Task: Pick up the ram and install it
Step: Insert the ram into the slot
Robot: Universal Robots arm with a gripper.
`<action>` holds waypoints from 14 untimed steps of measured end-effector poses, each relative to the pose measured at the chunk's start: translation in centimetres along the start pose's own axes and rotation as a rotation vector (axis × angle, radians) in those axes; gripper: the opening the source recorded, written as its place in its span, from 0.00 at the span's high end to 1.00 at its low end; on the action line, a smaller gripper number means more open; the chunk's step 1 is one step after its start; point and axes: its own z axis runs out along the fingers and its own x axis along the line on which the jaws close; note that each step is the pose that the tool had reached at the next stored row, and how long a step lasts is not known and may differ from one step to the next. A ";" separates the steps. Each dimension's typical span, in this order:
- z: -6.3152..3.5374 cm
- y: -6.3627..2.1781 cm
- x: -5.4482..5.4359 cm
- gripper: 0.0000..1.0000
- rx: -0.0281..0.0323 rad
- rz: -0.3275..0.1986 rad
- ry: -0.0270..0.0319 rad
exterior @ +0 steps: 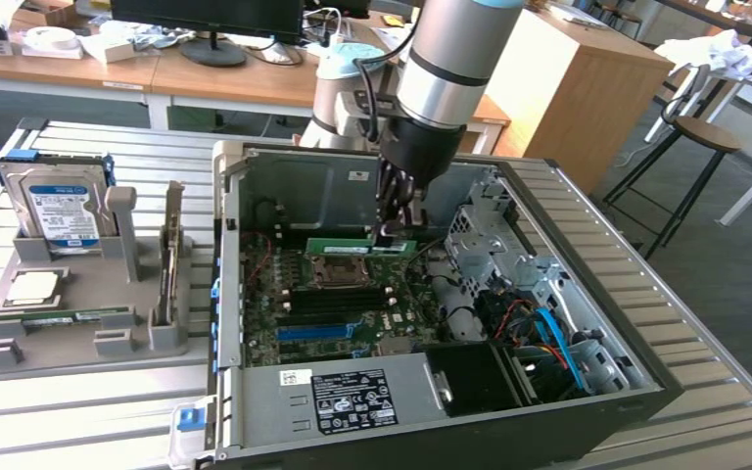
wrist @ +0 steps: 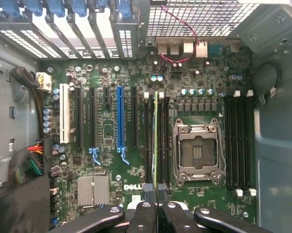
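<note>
One ram (wrist: 156,141) | on edge, long axis along memory slots (wrist: 235,141) | fingers (wrist: 146,213) clamped

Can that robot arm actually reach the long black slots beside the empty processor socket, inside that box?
Probably yes. The case lies open, and the gripper, shut on the ram, hangs right over those slots with nothing visibly between.

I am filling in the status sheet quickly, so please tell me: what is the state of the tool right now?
Tool: closed, holding the ram inside the computer case.
</note>
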 end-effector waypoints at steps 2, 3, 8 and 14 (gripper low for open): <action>0.14 -0.01 0.0 0.89 0.0000 0.000 0.0000; 0.20 -0.01 0.0 0.89 0.0000 0.000 0.0001; 0.58 -0.02 0.0 0.89 0.0001 0.000 0.0000; 1.01 -0.04 0.0 0.89 0.0000 0.000 0.0001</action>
